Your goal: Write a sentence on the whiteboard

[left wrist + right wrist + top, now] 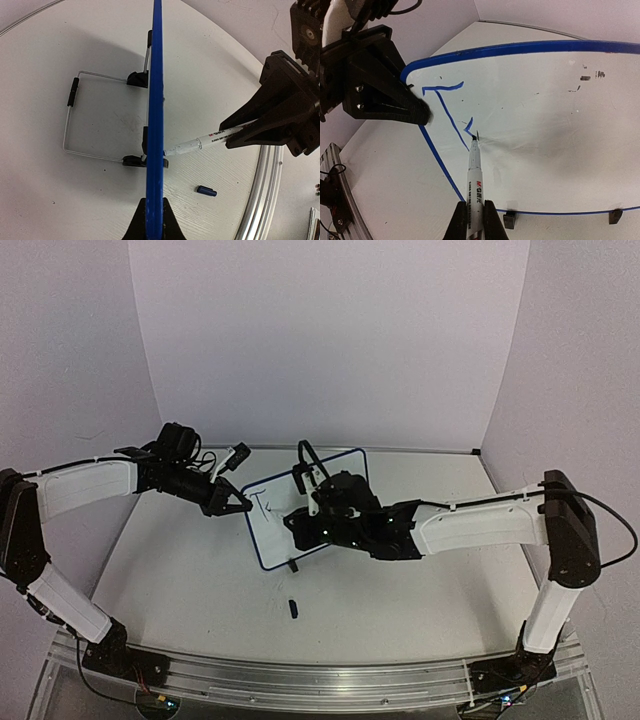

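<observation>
**Writing barely begun: one letter and a scrap of the next**

Starting at the left, the left gripper (238, 505) is closed tight on the left edge of the whiteboard (272, 530), pinching the blue rim to steady it. The board stands upright on the table (180, 580), propped on its wire stand (66, 125), midway between the two arms.

Just inside that clamped edge sits all there is of the sentence (447, 107): a capital "T", and beside its stem a short angled stroke that looks like the start of a second letter. The marker (474, 180) has its tip on the board at that stroke. To the right, the rest of the surface carries no writing, only a few faint dark smudges near the upper right.

The right gripper (472, 220) is clamped narrowly around the marker's barrel. The pen's cap (293, 608) lies loose on the table in front of the board.

By my reading the job is at its very beginning, with nearly the whole sentence left to write.
</observation>
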You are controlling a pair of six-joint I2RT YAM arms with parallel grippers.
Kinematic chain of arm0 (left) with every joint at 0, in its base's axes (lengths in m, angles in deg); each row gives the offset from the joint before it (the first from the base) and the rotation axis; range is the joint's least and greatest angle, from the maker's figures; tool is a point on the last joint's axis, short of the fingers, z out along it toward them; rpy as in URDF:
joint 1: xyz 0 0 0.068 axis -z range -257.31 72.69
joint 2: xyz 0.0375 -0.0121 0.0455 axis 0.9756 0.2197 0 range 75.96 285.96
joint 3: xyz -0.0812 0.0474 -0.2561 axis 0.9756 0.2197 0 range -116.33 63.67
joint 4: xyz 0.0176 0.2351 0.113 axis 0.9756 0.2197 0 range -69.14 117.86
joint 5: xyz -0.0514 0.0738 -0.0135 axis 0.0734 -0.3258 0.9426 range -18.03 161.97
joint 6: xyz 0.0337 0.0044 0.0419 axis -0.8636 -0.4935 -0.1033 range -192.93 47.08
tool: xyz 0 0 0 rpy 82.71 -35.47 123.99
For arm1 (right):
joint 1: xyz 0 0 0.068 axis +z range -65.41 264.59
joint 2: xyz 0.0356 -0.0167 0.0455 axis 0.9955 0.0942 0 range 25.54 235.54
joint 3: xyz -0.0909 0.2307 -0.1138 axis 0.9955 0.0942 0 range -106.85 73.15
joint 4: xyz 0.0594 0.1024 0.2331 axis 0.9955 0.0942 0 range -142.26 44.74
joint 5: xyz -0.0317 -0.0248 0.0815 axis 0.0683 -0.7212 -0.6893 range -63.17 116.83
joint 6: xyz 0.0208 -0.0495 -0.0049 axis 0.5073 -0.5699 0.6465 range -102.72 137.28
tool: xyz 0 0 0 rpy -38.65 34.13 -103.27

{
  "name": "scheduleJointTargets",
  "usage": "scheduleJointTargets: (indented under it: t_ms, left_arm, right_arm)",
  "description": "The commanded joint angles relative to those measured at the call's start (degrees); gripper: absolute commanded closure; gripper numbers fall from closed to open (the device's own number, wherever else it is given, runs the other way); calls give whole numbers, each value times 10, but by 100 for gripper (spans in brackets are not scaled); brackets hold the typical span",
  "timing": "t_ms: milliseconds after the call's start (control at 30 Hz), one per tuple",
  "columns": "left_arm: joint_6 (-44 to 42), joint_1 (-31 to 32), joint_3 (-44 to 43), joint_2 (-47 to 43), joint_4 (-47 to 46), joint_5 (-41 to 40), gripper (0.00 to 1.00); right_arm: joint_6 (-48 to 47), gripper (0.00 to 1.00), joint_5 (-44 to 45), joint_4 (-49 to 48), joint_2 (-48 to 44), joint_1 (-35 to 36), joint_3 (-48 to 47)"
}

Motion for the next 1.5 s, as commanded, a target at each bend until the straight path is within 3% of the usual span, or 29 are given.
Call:
scheduleJointTargets:
  t_ms: [0, 1467]
  left_arm:
    - [-9, 3, -15, -15, 31, -20, 100]
    - [-9, 3, -15, -14, 32, -22, 100]
  right_arm:
    - [-2, 100, 27, 5, -9, 0, -4]
    - [-26, 100, 13, -2, -20, 1, -35]
